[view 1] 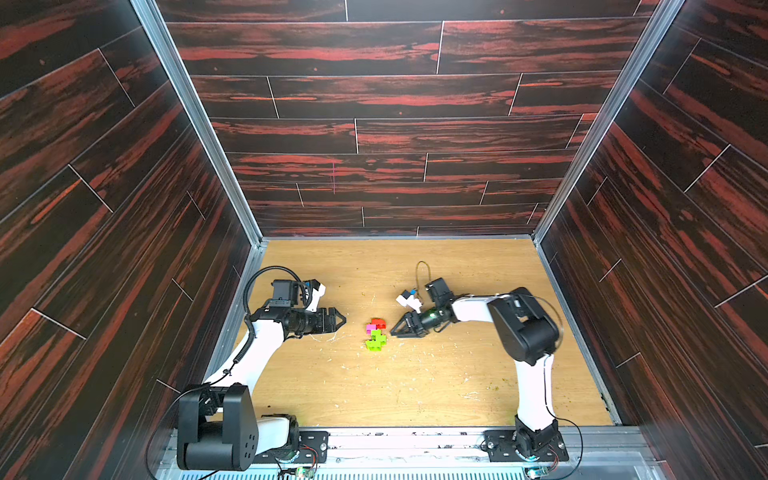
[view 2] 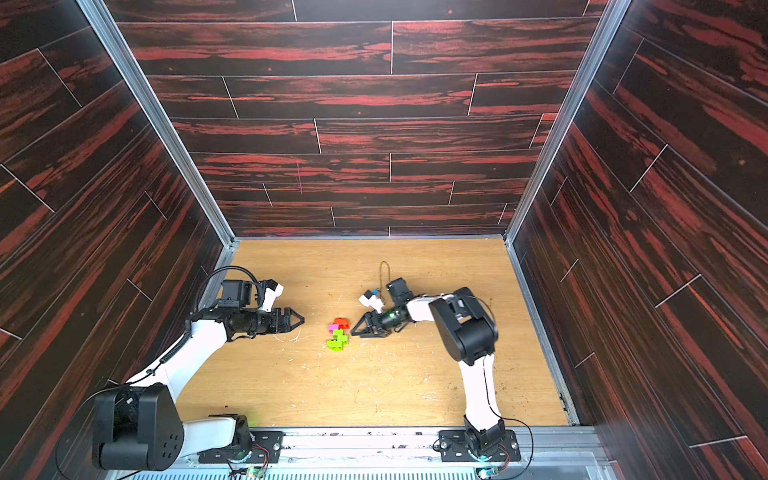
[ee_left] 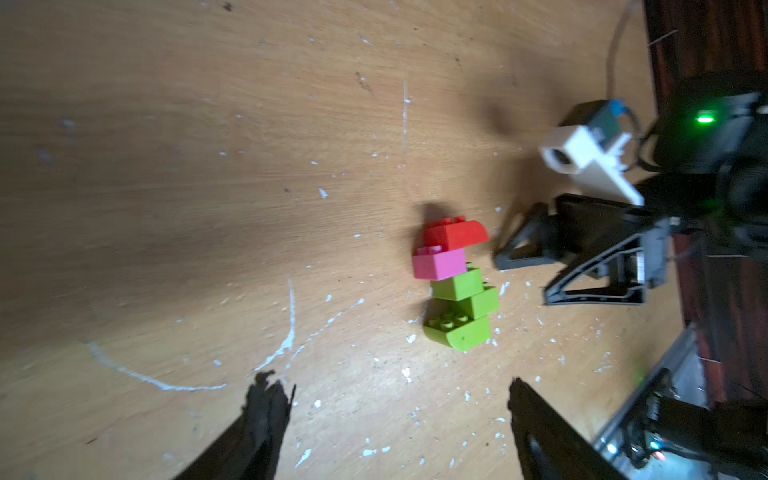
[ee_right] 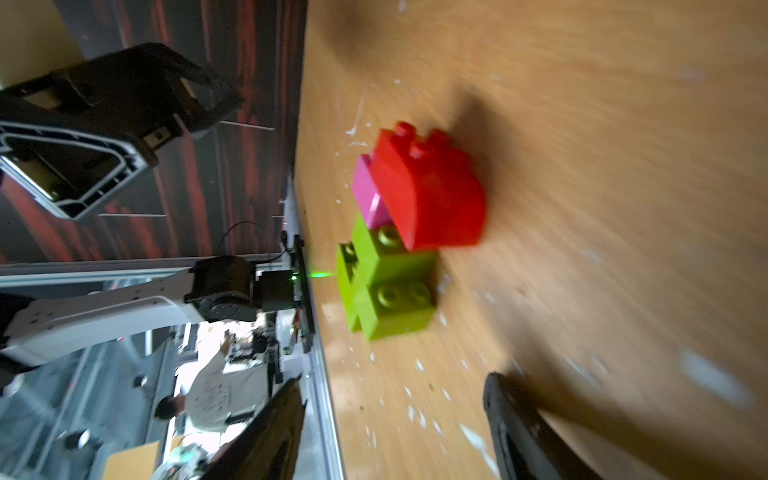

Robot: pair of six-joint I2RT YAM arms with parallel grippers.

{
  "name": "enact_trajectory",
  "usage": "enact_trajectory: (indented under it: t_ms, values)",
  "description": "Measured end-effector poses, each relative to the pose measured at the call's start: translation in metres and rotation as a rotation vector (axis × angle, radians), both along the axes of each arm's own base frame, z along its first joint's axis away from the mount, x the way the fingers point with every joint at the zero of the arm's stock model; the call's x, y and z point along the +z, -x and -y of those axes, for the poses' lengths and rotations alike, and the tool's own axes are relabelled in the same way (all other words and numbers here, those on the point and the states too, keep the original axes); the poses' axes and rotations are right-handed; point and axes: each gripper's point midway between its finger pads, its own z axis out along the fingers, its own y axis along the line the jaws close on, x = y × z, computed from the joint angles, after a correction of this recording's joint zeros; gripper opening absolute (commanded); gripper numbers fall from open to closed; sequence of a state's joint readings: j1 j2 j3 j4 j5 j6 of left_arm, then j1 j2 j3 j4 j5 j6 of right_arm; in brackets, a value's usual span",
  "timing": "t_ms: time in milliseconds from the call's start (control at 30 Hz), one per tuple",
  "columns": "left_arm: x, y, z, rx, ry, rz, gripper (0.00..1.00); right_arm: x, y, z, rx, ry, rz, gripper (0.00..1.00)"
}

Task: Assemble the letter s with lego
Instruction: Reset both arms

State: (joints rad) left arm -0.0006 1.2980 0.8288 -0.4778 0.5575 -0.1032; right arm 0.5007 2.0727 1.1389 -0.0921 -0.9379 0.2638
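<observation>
Near the middle of the scratched light wooden tabletop (view 1: 415, 386), lying flat: the letter s (view 1: 376, 335), a small zigzag cluster of studded plastic pieces, with red brick (ee_left: 453, 235) at the far end, pink brick (ee_left: 438, 266) joined next, lime green bricks (ee_left: 463, 307) nearest the arm bases. Just beside the red end, not touching: right gripper (view 1: 395, 331), jaws spread and empty, arm folded at the elbow, reaching low. Opposite, farther off: left gripper (view 1: 343, 320), jaws wide, holding nothing, forearm level, pointing at the cluster.
</observation>
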Motion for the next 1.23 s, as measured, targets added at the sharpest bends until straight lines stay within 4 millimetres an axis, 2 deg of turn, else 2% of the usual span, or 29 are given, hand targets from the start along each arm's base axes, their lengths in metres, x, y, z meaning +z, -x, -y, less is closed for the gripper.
enact_trajectory:
  t_ms: [133,200,300,367,467,567,667,733,800,967,1033,1233]
  values:
    - [-0.001,-0.011,-0.026,0.108,-0.135,0.059,0.95,0.011,-0.008,0.036,-0.081,0.064,0.096,0.76]
    - [-0.001,-0.016,-0.043,0.187,-0.205,0.096,1.00,0.028,-0.017,0.057,-0.131,0.083,0.197,0.78]
    - [-0.006,-0.023,-0.070,0.302,-0.316,0.139,1.00,0.063,-0.037,0.092,-0.232,0.101,0.393,0.81]
    - [-0.012,-0.027,-0.088,0.380,-0.394,0.152,1.00,0.088,-0.052,0.120,-0.318,0.122,0.542,0.83]
    - [-0.024,-0.030,-0.115,0.488,-0.504,0.169,1.00,0.109,-0.069,0.165,-0.463,0.188,0.731,0.85]
    - [-0.040,-0.032,-0.133,0.567,-0.584,0.175,1.00,0.108,-0.077,0.206,-0.604,0.294,0.853,0.88]
    - [-0.053,-0.035,-0.149,0.635,-0.649,0.182,1.00,0.088,-0.082,0.245,-0.746,0.434,0.909,0.91]
    - [-0.053,-0.040,-0.156,0.671,-0.675,0.206,1.00,0.071,-0.080,0.267,-0.835,0.517,0.915,0.93]
    - [-0.045,-0.046,-0.160,0.702,-0.682,0.254,1.00,0.064,-0.080,0.283,-0.900,0.568,0.936,0.95]
    - [-0.026,-0.061,-0.163,0.735,-0.674,0.355,1.00,0.059,-0.092,0.307,-1.008,0.645,1.012,0.98]
    - [-0.023,-0.064,-0.162,0.736,-0.668,0.379,1.00,0.064,-0.096,0.314,-1.045,0.655,1.061,0.98]
    - [-0.027,-0.063,-0.158,0.704,-0.657,0.396,1.00,0.072,-0.095,0.328,-1.113,0.632,1.147,0.98]
